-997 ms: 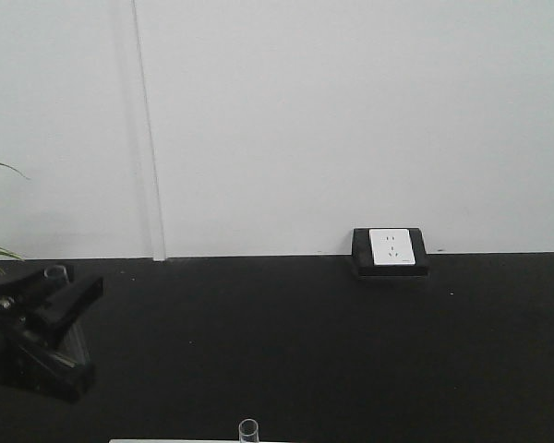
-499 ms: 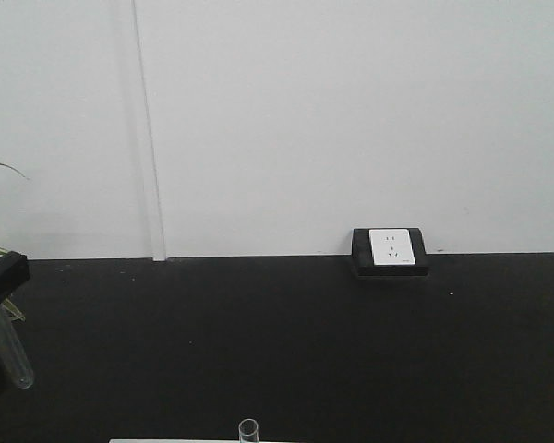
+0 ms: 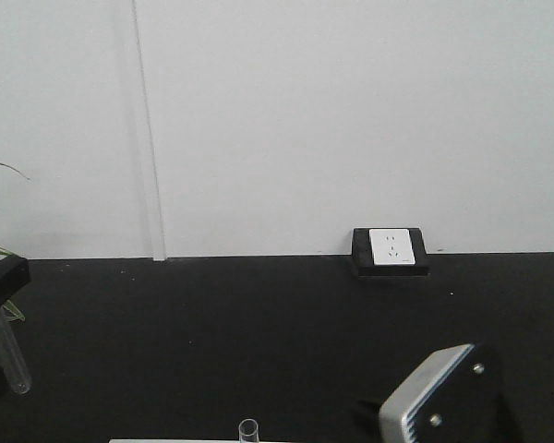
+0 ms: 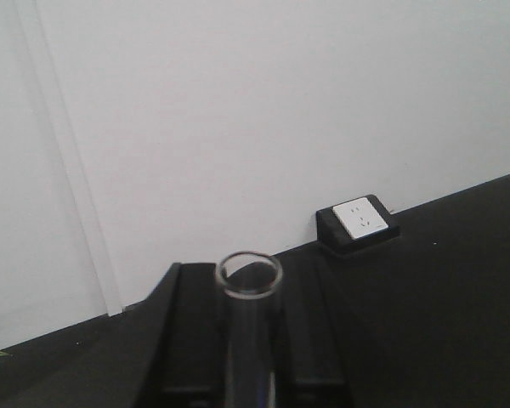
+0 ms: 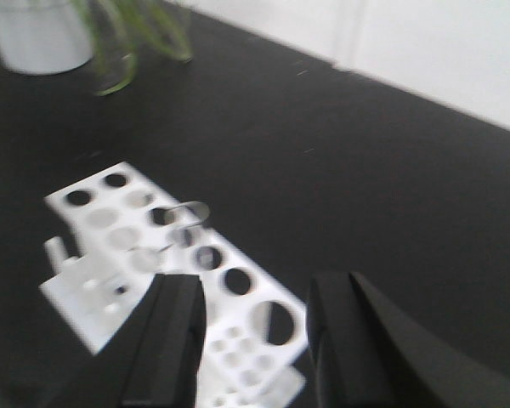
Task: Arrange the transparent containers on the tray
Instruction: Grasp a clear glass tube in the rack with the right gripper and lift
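A clear glass tube, one of the transparent containers, stands between the black fingers of my left gripper, which is shut on it. In the front view that tube hangs at the far left edge, rounded end down. A second glass tube stands in the white perforated rack; its rim shows at the front view's bottom edge. My right gripper hovers open above the rack's near end, nothing between its fingers. The tray is the white rack.
The right arm's grey housing fills the front view's lower right. A wall socket box sits at the black table's back edge. A white plant pot with green leaves stands beyond the rack.
My left gripper swung left to the frame's edge with the tube, which now hangs rounded end down. The right arm's grey housing has come into view at bottom right.
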